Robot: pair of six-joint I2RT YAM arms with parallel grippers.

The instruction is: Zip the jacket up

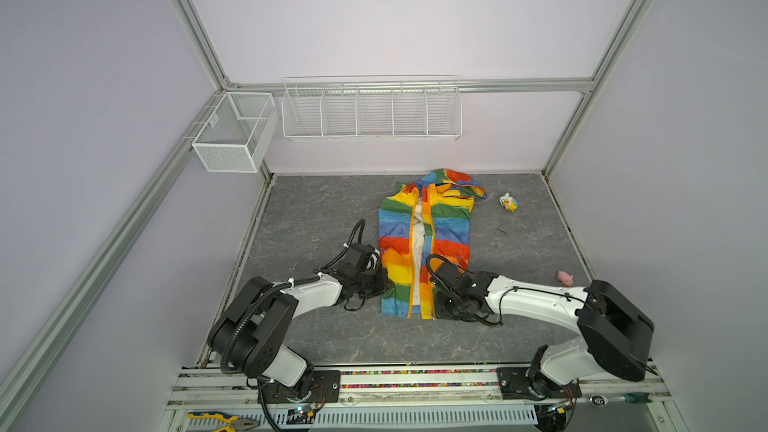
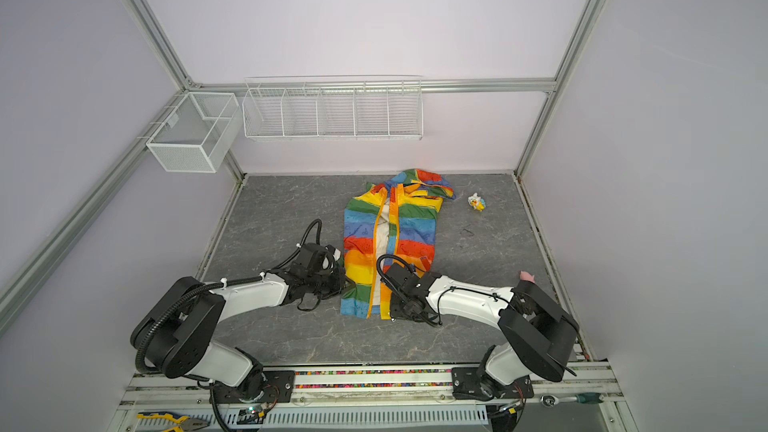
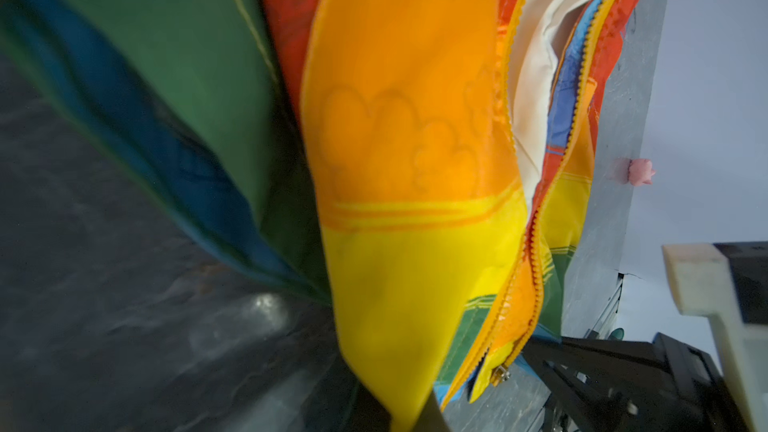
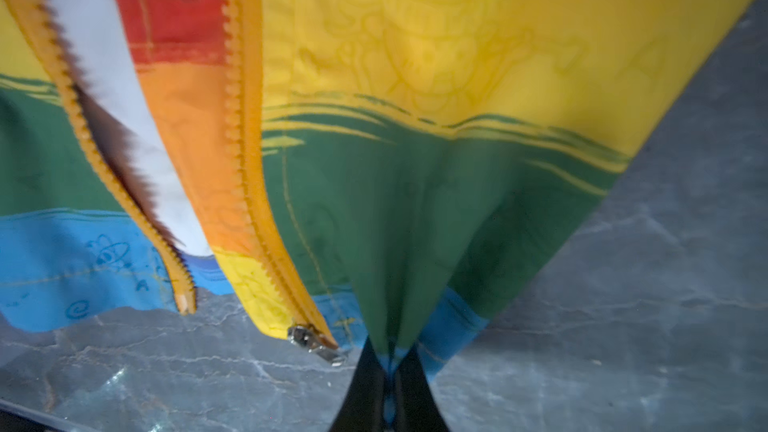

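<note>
Striped jacket [image 1: 426,238] lies flat mid-table [image 1: 316,218], hood at 12 o'clock. Front is unzipped, zipper slider [image 4: 316,340] at the hem. Right gripper [image 4: 390,371] is pinched tight on the hem at 5 o'clock. Left gripper [image 1: 382,280] is closed at the 8 o'clock edge, apparently nipping yellow fabric; view blurred.

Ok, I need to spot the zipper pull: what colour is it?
Silver metal; the zipper pull shows best in the right wrist view.

Both top views look steeply down on everything; wrist views sit close against the jacket [image 4: 415,201].
</note>
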